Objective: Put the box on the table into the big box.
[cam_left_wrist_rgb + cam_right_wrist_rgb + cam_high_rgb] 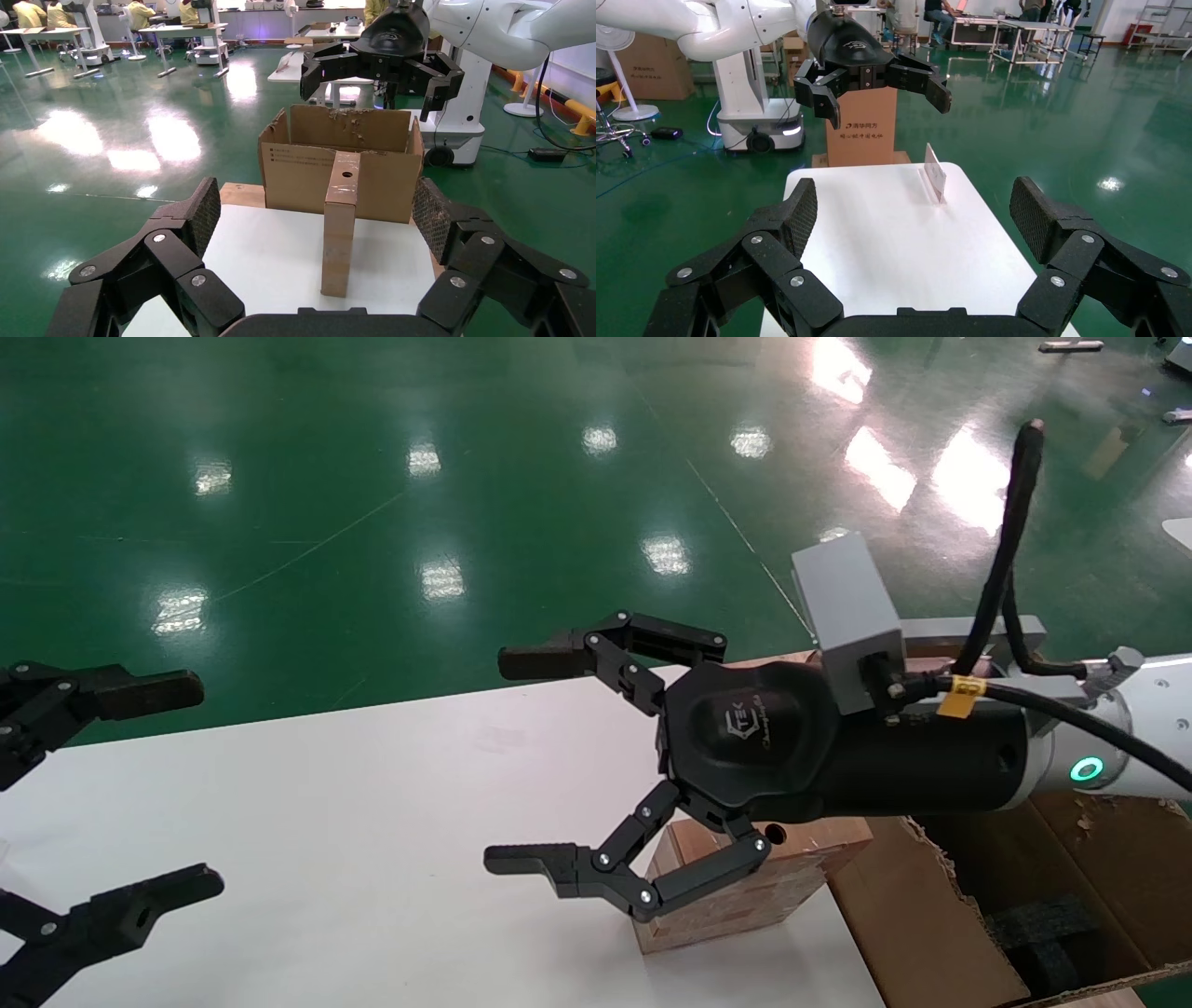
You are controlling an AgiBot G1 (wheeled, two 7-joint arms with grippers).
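Note:
The small brown box (745,904) stands on a narrow side near the right end of the white table (372,803). In the left wrist view the box (340,232) shows the round hole in its upper face. The big box (922,933) stands just beyond the table's right end, with dark foam (1043,933) inside; it also shows in the left wrist view (299,175). My right gripper (512,761) is open and empty above the table. Its palm is over the small box and its fingers reach past it. My left gripper (186,789) is open and empty over the table's left end.
In the right wrist view a small clear card stand (935,172) stands on the table (891,232), and a printed brown carton (863,130) stands on the floor beyond it. A green floor surrounds the table, with other robots and benches far off.

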